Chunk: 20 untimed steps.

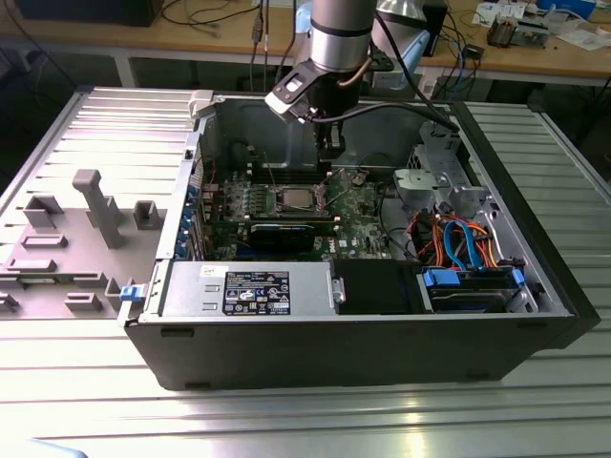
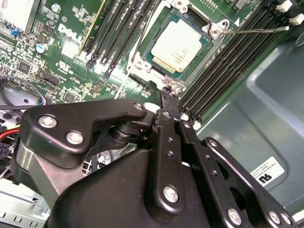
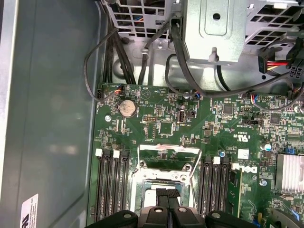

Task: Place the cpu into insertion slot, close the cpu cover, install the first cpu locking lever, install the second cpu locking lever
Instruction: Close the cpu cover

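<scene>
The cpu (image 2: 176, 45) lies flat in the insertion slot (image 2: 211, 33), its dull silver top showing inside the silvery rim. In the exterior view the slot (image 1: 295, 198) is on the green motherboard, just to the exterior view's left of my gripper (image 1: 331, 157). My gripper (image 2: 166, 92) hovers by one corner of the slot, fingers shut with nothing between them. The cpu cover (image 3: 168, 152) appears swung open beyond the slot (image 3: 161, 183). A thin wire locking lever (image 2: 256, 30) sticks out free beside the slot.
Long black memory slots (image 2: 228, 66) flank the socket on both sides. A black graphics card (image 1: 282, 232) lies in front of it. Drive cages and bundled cables (image 1: 458, 239) fill the exterior view's right. The case walls (image 1: 205, 134) rise around the board.
</scene>
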Each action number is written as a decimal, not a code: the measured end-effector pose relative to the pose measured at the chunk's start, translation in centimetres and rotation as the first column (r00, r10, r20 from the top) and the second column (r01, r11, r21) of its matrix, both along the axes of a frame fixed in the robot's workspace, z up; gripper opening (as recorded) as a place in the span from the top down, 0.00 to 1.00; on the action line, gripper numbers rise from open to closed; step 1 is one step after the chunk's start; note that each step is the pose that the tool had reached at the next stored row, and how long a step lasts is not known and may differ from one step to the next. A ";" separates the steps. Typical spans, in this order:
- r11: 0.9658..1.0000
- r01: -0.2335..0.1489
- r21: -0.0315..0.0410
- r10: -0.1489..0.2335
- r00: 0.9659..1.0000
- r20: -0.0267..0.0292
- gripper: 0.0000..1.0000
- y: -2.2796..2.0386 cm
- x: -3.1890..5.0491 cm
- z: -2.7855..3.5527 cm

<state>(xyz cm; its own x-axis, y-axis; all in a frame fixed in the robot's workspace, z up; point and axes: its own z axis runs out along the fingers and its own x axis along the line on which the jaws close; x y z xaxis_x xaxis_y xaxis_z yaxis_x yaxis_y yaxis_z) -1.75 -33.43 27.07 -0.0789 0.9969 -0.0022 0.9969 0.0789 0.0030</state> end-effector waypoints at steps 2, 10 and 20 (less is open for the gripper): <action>1.000 0.000 0.000 0.000 1.000 0.000 0.89 0.00 0.09 0.00; 1.000 0.000 0.000 0.000 1.000 0.000 0.89 0.00 0.63 0.00; 1.000 0.000 0.000 0.000 1.000 0.000 0.89 0.00 1.19 0.00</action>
